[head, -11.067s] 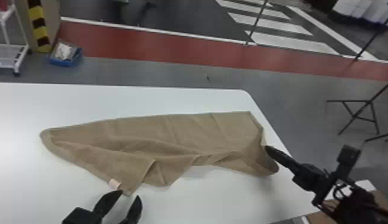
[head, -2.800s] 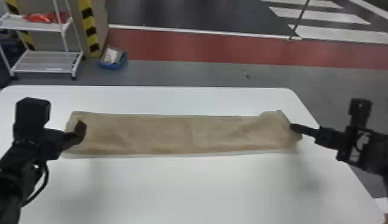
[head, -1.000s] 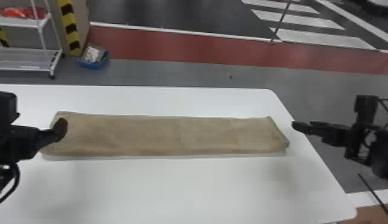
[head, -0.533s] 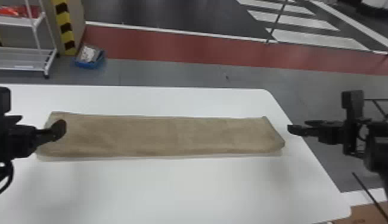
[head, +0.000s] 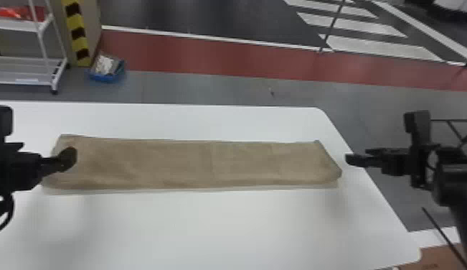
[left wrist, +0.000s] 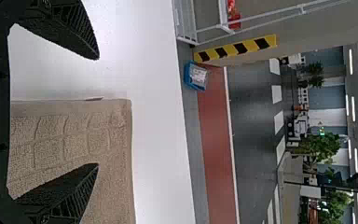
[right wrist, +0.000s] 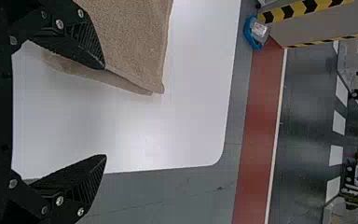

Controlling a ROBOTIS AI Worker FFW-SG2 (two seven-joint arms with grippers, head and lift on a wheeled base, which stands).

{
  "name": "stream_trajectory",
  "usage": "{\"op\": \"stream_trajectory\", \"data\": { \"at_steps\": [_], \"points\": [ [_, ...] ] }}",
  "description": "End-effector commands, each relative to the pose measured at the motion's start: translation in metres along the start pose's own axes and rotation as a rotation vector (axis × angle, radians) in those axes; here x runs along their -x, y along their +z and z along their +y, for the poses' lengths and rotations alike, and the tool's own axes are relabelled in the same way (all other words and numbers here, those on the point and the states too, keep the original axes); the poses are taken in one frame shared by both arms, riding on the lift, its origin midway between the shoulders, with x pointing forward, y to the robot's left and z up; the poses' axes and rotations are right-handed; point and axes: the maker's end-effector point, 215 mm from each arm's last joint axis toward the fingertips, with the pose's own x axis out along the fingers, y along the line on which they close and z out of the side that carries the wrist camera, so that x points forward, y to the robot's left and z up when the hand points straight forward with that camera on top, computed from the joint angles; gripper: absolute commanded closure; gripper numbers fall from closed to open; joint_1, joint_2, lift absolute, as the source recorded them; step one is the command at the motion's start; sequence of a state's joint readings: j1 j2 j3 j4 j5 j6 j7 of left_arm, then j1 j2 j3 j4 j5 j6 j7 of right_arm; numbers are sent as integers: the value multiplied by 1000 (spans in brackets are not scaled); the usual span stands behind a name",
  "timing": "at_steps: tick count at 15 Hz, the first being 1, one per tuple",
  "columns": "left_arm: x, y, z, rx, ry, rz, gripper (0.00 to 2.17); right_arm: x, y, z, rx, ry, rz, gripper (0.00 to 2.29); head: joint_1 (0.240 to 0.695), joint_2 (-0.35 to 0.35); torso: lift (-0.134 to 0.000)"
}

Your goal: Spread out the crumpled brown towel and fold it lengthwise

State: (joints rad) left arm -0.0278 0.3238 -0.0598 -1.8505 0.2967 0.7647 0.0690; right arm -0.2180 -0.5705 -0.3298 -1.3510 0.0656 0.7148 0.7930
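Lying near both parted jaws, the brown towel (head: pixel 193 163) seemingly extends beneath the left.

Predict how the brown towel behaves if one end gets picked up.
The brown towel will probably droop rather than hold its shape, since it looks like soft, thin cloth lying flat. The fold may well open or shift, as nothing visible fastens its layers. It seems unlikely to slip from the fingers, given its rough, textured weave.
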Motion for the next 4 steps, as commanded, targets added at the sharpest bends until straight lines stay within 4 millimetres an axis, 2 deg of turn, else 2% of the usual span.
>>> {"op": "stream_trajectory", "data": {
  "at_steps": [1,4],
  "points": [
    [-1,1,0,1,-1,2,76,-1,-3,-1,3,-3,7,282,695,-261,-128],
    [-5,-5,-3,7,-18,19,80,-4,1,-2,21,-8,-4,282,695,-263,-128]
  ]
}}
